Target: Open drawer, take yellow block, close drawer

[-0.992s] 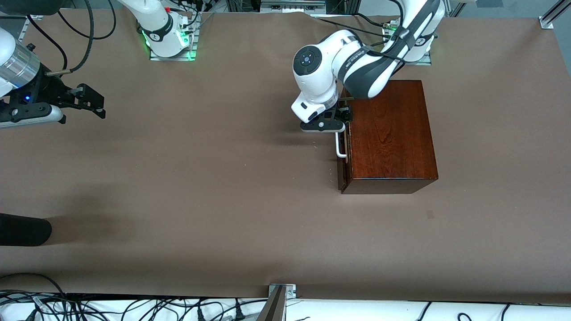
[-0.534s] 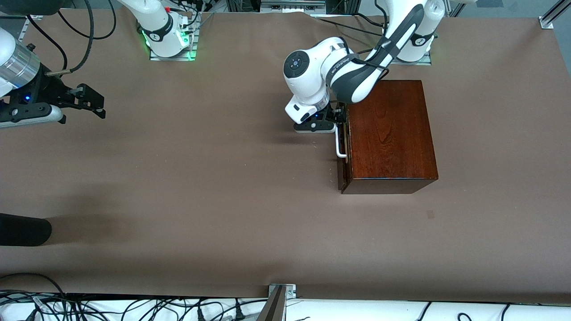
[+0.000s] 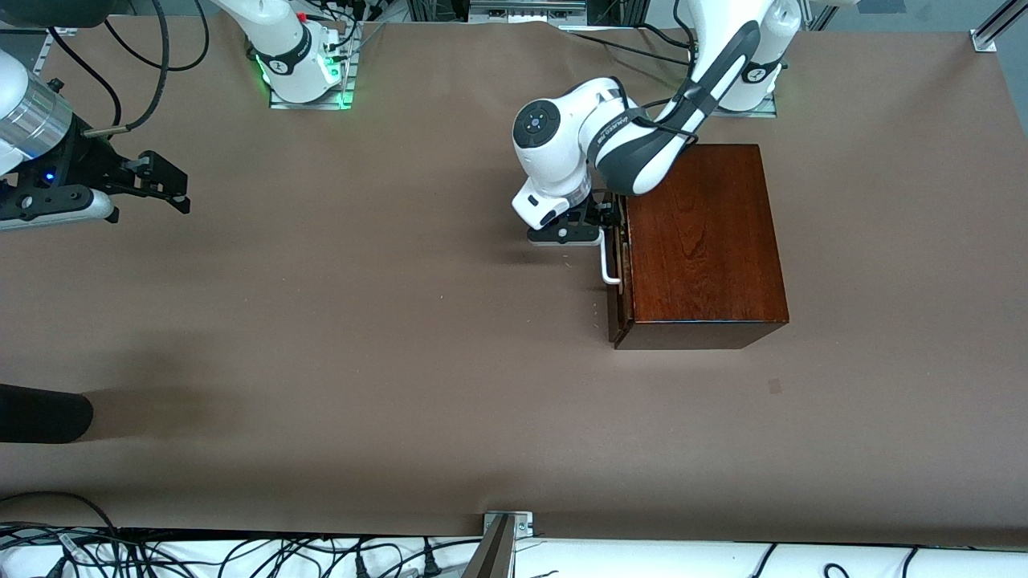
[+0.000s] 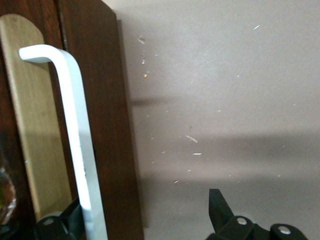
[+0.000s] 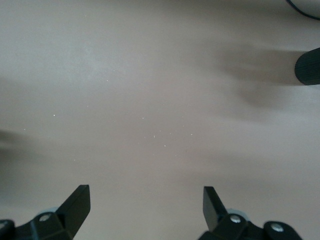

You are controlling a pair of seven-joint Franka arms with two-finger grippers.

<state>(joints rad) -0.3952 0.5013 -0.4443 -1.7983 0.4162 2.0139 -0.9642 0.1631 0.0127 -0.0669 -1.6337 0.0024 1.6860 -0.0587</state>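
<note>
The dark reddish-brown wooden box (image 3: 703,241) stands on the table toward the left arm's end. Its drawer (image 3: 620,309) faces the right arm's end and looks shut or barely ajar. The white bar handle (image 3: 608,263) also shows in the left wrist view (image 4: 77,130), with a pale wood strip (image 4: 37,125) beside it. My left gripper (image 3: 606,221) is open at the handle's upper end (image 4: 147,220), with the bar just inside one finger (image 4: 65,222). My right gripper (image 3: 181,189) is open and empty (image 5: 145,205), and waits over bare table. The yellow block is hidden.
A black rounded object (image 3: 40,413) lies at the table's edge at the right arm's end, nearer the front camera; it also shows in the right wrist view (image 5: 307,67). Cables (image 3: 241,558) run along the front edge. Brown table (image 3: 361,321) spreads between the arms.
My left gripper has moved lower at the handle. The right arm has not moved.
</note>
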